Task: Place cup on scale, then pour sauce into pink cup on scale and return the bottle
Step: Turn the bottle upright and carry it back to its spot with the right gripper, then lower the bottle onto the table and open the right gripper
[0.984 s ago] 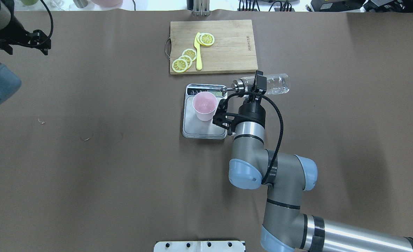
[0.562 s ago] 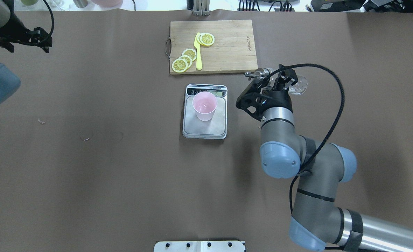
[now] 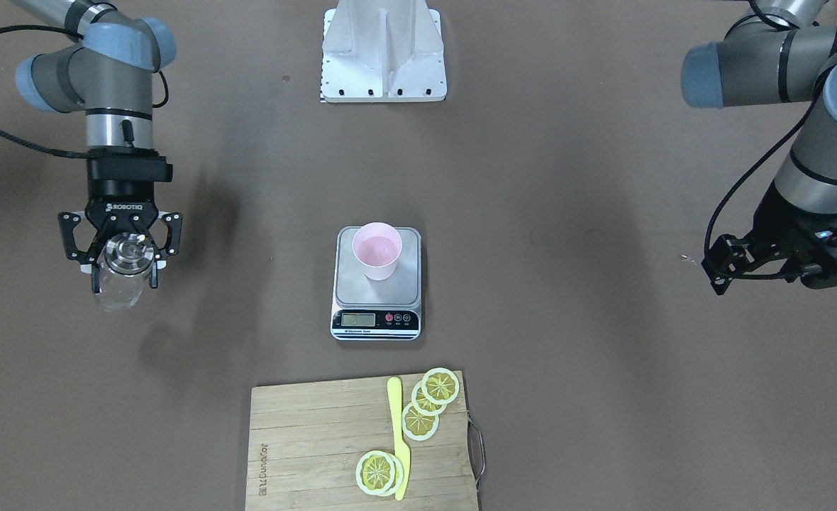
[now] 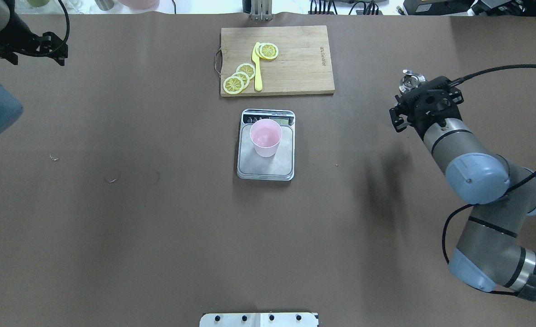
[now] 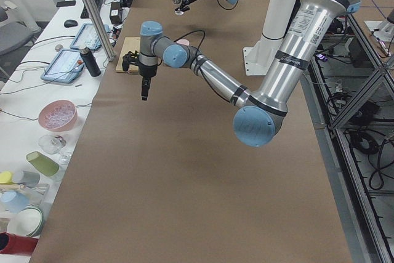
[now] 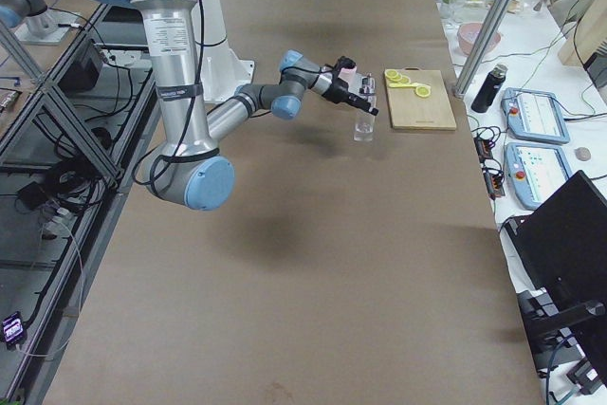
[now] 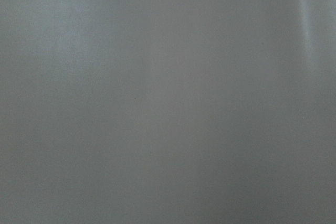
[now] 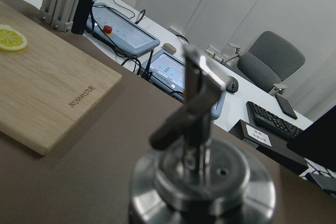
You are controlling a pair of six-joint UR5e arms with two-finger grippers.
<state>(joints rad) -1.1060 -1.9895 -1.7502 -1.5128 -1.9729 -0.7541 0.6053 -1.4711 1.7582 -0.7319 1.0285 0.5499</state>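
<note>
The pale pink cup [image 4: 265,136] stands upright on the steel platform of the scale [image 4: 250,165]; both also show in the front view, cup [image 3: 377,258] and scale [image 3: 376,323]. My right gripper [image 3: 122,264] is shut on the clear glass bottle [image 3: 116,294] and holds it upright, far to the right of the scale. The bottle's metal pourer cap [image 4: 409,83] points up and fills the lower middle of the right wrist view [image 8: 202,182]. I cannot tell whether the bottle touches the table. My left gripper [image 4: 52,47] hangs empty at the far left; its jaws are not readable.
A wooden cutting board [image 4: 295,63] with lemon slices [image 4: 240,77] and a yellow knife [image 4: 257,68] lies just beyond the scale. The robot's base plate [image 3: 383,57] is at the near edge. The left wrist view shows only the brown table cover [image 7: 168,98].
My right arm swung away from the scale to the right with the bottle. The bottle went from lying level with its spout by the cup to upright. The left arm barely moved.
</note>
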